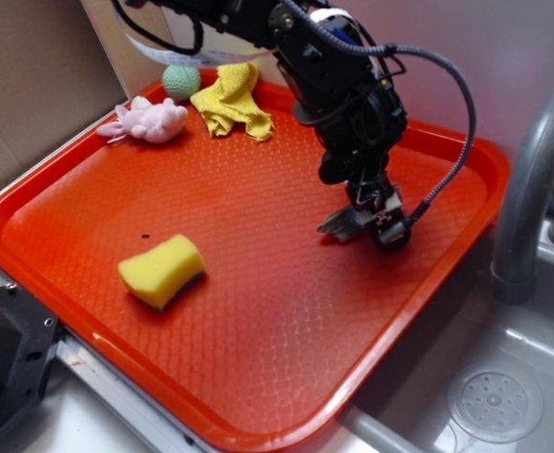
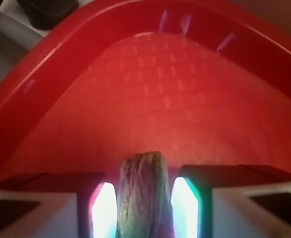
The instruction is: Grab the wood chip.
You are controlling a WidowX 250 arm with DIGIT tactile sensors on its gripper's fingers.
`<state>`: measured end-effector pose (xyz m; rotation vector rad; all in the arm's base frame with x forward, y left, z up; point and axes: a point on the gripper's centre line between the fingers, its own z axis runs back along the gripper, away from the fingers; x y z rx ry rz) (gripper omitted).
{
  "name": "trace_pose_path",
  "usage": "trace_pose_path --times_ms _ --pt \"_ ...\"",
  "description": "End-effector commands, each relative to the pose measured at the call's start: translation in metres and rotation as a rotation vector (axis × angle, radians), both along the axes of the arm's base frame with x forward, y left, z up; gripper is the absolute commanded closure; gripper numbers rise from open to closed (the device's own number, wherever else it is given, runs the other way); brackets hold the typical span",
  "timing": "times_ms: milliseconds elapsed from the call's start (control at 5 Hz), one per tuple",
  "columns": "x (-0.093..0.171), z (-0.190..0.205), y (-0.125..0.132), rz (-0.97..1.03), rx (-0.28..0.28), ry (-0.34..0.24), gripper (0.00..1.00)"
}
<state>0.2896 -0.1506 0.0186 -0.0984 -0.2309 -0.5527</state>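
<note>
Wrist view: wood chip (image 2: 143,196) lies between the tool's (image 2: 144,208) two pads, long axis pointing away along them, no gaps either side, so I read the tool as clenched around it. Exterior view puts the chip (image 1: 344,223) on the red tray (image 1: 258,377), right side, under the tool (image 1: 376,219). No legible writing anywhere.

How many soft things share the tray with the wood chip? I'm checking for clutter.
4: a yellow sponge at the front left; a pink plush toy, green ball and yellow cloth at the back edge. The arm may hide others.
</note>
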Motion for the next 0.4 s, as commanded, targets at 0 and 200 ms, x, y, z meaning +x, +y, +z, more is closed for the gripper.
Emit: trace_pose_path --times_ms 0,200 --pt "-0.048 0.072 0.037 0.150 0.019 0.043 1.00" --pt "-0.079 0.120 0.081 0.270 -0.018 0.032 1.00"
